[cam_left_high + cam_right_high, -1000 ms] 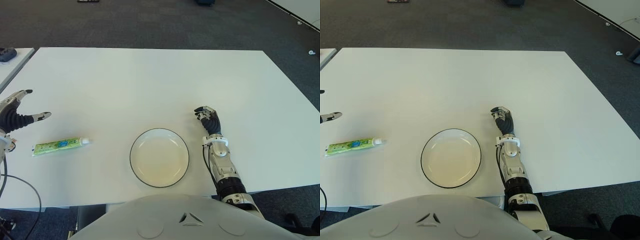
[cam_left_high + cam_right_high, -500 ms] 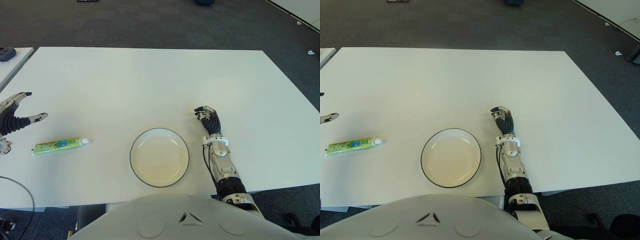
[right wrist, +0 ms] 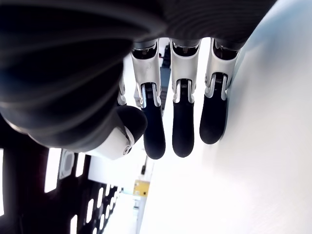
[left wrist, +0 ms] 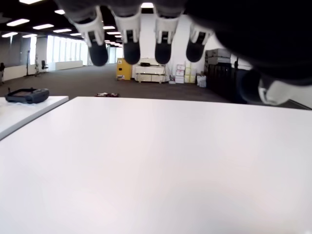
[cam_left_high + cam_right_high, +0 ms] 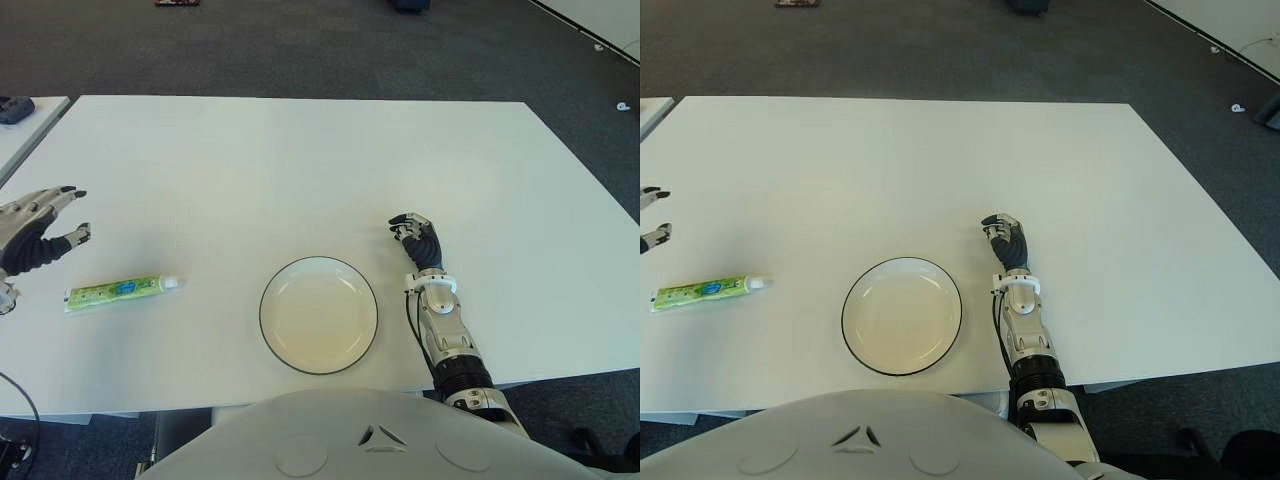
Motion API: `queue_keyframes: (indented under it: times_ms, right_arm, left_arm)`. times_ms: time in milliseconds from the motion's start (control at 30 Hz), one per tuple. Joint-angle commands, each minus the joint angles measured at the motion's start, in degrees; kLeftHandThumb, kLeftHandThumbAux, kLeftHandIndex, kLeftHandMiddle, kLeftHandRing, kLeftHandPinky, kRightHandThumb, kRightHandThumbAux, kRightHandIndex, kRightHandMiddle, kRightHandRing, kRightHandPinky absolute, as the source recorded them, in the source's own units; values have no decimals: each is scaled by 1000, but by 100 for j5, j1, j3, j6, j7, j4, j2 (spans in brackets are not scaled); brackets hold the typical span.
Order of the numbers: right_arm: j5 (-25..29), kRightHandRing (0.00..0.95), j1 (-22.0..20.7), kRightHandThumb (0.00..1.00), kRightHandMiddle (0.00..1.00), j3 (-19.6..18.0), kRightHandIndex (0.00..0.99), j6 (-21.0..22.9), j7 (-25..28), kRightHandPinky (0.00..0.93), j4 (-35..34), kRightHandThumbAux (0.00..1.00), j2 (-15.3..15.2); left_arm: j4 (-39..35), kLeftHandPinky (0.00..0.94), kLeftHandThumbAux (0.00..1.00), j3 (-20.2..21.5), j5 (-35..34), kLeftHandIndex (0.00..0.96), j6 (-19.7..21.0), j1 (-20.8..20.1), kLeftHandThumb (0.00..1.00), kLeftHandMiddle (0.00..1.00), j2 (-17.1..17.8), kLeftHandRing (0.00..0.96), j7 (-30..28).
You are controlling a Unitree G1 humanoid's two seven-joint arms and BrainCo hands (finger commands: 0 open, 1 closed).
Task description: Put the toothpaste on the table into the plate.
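A green toothpaste tube [image 5: 121, 290] with a white cap lies flat on the white table [image 5: 300, 170], left of the plate. The white plate [image 5: 319, 315] with a dark rim sits near the front edge and holds nothing. My left hand [image 5: 38, 232] hovers at the far left, just behind and to the left of the tube, its fingers spread and holding nothing. In the left wrist view the fingertips [image 4: 130, 51] show above bare table. My right hand [image 5: 418, 236] shows right of the plate with its fingers curled.
A second white table [image 5: 22, 125] with a dark object on it stands at the far left. Dark carpet surrounds the table.
My left hand has turned, shifting slightly towards the tube. The tube, the plate and the right hand have not moved.
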Motion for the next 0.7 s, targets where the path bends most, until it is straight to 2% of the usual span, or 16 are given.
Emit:
queue_keyframes:
  times_ms: [33, 300, 467, 700]
  right_arm:
    - [-40, 403, 49, 709, 425, 30, 419, 148, -3, 418, 18, 730, 23]
    - [-29, 395, 50, 709, 419, 37, 420, 179, -2, 409, -4, 730, 37]
    - [5, 393, 52, 709, 418, 23, 420, 199, 17, 412, -16, 730, 35]
    - [24, 396, 71, 709, 421, 15, 420, 176, 29, 416, -24, 730, 29]
  left_arm:
    - [-158, 0, 226, -253, 271, 0, -76, 86, 597, 0, 263, 0, -251]
    - [-186, 0, 232, -386, 437, 0, -269, 208, 621, 0, 258, 0, -86]
    - [-107, 0, 207, -464, 514, 0, -651, 405, 590, 0, 212, 0, 211]
    - [152, 0, 189, -631, 620, 0, -1109, 401, 559, 0, 316, 0, 503]
